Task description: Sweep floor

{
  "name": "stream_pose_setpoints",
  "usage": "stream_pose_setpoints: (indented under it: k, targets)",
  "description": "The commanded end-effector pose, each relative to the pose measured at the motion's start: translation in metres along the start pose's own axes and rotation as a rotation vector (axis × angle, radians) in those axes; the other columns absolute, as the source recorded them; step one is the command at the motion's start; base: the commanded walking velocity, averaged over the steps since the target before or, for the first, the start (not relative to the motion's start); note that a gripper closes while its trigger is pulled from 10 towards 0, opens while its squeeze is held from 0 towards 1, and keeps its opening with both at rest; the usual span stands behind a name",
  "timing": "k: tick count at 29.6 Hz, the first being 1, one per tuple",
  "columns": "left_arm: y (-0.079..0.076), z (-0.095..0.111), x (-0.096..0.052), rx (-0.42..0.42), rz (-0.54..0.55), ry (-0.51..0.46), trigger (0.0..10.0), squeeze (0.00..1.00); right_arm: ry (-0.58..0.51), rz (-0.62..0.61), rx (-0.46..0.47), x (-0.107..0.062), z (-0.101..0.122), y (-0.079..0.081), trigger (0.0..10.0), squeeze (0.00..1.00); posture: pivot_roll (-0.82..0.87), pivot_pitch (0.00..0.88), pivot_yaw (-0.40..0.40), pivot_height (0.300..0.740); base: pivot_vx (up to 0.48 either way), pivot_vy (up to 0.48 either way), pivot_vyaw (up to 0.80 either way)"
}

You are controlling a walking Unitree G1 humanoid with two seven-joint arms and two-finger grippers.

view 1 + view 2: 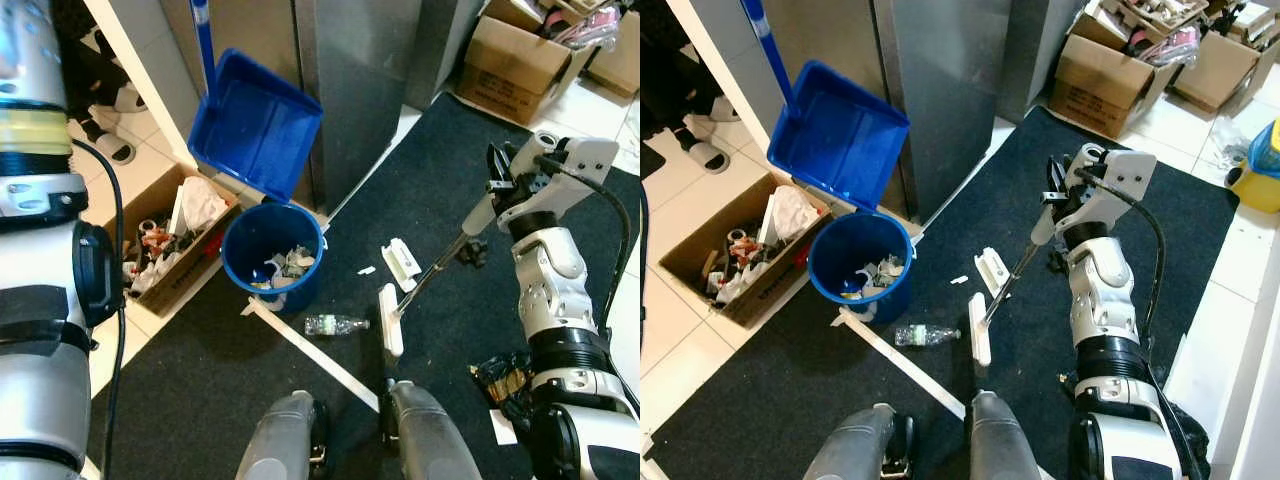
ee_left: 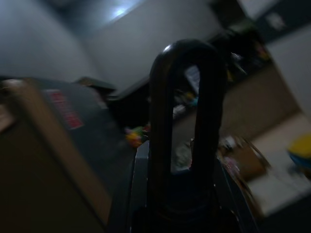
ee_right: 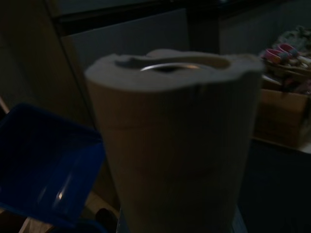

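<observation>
— Head views, item one?
— Right tool [image 1: 497, 192] clenched on the broom [image 1: 430, 270]; its white head [image 1: 389, 320] rests on the dark mat [image 1: 200, 380] beside a plastic bottle [image 1: 335, 324].
— Wrist views?
— Left tool [image 2: 184, 121]: fingertips meeting, nothing held. Right: handle end, blue dustpan [image 3: 43, 170].
— Step?
— Mid-sweep, probably; next push debris toward the blue bucket [image 1: 272, 255].

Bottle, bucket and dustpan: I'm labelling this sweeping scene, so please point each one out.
Bottle [image 1: 335, 324], left eye view, on its clear middle.
Bucket [image 1: 243, 266], left eye view, on its blue outer wall.
Dustpan [image 1: 835, 140], right eye view, on the bare blue inside of its pan.
</observation>
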State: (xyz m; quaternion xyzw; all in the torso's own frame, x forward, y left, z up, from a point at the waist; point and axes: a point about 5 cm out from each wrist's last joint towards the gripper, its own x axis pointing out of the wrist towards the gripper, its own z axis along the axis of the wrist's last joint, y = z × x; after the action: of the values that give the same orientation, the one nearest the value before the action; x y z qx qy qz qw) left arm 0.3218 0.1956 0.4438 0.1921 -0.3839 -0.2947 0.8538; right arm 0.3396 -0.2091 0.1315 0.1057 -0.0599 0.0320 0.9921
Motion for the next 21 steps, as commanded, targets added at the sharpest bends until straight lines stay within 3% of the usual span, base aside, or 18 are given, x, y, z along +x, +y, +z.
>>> stream_pose_setpoints:
  k: [1, 3, 5, 9, 12, 16, 18, 21]
  targets:
    - [0.011, 0.018, -0.003, 0.003, 0.085, -0.070, 10.0, 0.00, 0.009, -0.020, 0.005, 0.002, 0.002, -0.002, 10.0, 0.00, 0.01, 0.055, 0.050, 0.740, 0.000, 0.000, 0.00]
    - [0.027, 0.015, -0.018, -0.079, 0.274, -0.076, 10.0, 0.00, 0.035, -0.057, 0.013, 0.003, 0.001, -0.008, 10.0, 0.00, -0.01, 0.053, 0.049, 0.740, 0.000, 0.000, 0.00]
    - [0.028, 0.014, -0.022, -0.089, 0.301, -0.068, 10.0, 0.00, 0.039, -0.062, 0.016, 0.003, 0.002, -0.009, 10.0, 0.00, -0.01, 0.053, 0.049, 0.740, 0.000, 0.000, 0.00]
    - [0.014, 0.005, -0.031, -0.026, 0.210, 0.026, 10.0, 0.00, 0.044, -0.060, 0.028, 0.002, 0.002, -0.014, 10.0, 0.00, 0.00, 0.055, 0.037, 0.740, 0.000, 0.000, 0.00]
    - [0.010, 0.003, -0.033, -0.016, 0.171, 0.061, 10.0, 0.00, 0.051, -0.051, 0.048, 0.003, 0.002, -0.014, 10.0, 0.00, 0.00, 0.055, 0.033, 0.740, 0.000, 0.000, 0.00]
    - [-0.010, -0.002, -0.034, -0.032, 0.043, 0.114, 10.0, 0.00, 0.065, -0.005, 0.082, 0.005, 0.001, -0.008, 10.0, 0.00, 0.01, 0.055, 0.036, 0.740, 0.000, 0.000, 0.00]
    - [-0.010, -0.003, -0.034, -0.057, 0.058, 0.103, 10.0, 0.00, 0.066, -0.005, 0.080, 0.004, 0.000, -0.008, 10.0, 0.00, 0.01, 0.055, 0.036, 0.740, 0.000, 0.000, 0.00]
    - [-0.007, -0.006, -0.033, -0.146, 0.198, 0.074, 10.0, 0.00, 0.066, -0.020, 0.039, 0.001, -0.001, -0.011, 10.0, 0.00, 0.00, 0.055, 0.043, 0.740, 0.000, 0.000, 0.00]
